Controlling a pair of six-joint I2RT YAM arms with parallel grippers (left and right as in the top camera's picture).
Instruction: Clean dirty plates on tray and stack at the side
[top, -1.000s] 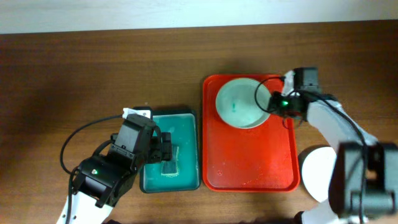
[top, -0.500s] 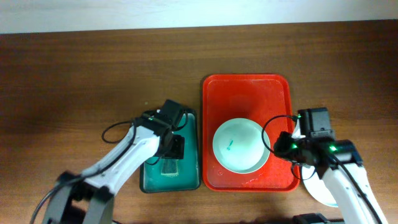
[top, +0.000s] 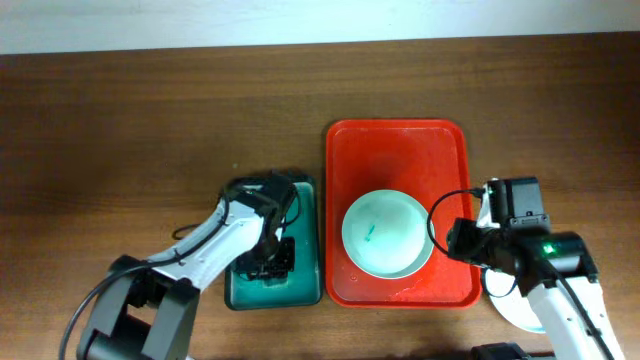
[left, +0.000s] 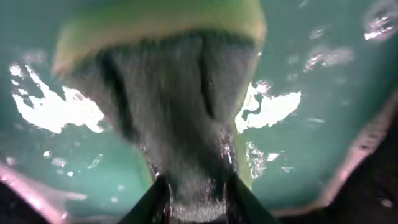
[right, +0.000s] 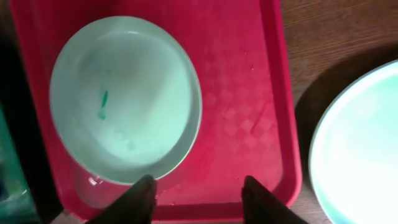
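The brown wooden table (top: 150, 120) carries everything. On it the red tray (top: 400, 145) lies right of the middle, its long side running away from the robot, and the smaller green tray (top: 305, 240) sits just beside its left rim, wet and glossy inside in the left wrist view. One pale mint plate (top: 387, 233) rests flat in the near half of the red tray (right: 242, 112), closer to the left rim; a second plate (top: 505, 300) lies on the table just to the right of the tray, partly hidden under the right arm and cut off by the frame in the right wrist view (right: 360, 149). The right hand (right: 199, 196) hovers over the tray's near right part, just beside the plate (right: 124, 99), its fingers partly open with nothing between them. The left hand (left: 196, 202) is down inside the green tray, its fingers pinched narrowly on the sponge (left: 168, 112), which shows a dark rough face and a yellow-green edge. A small teal-green smear (right: 103, 102) marks the middle of the plate on the tray.
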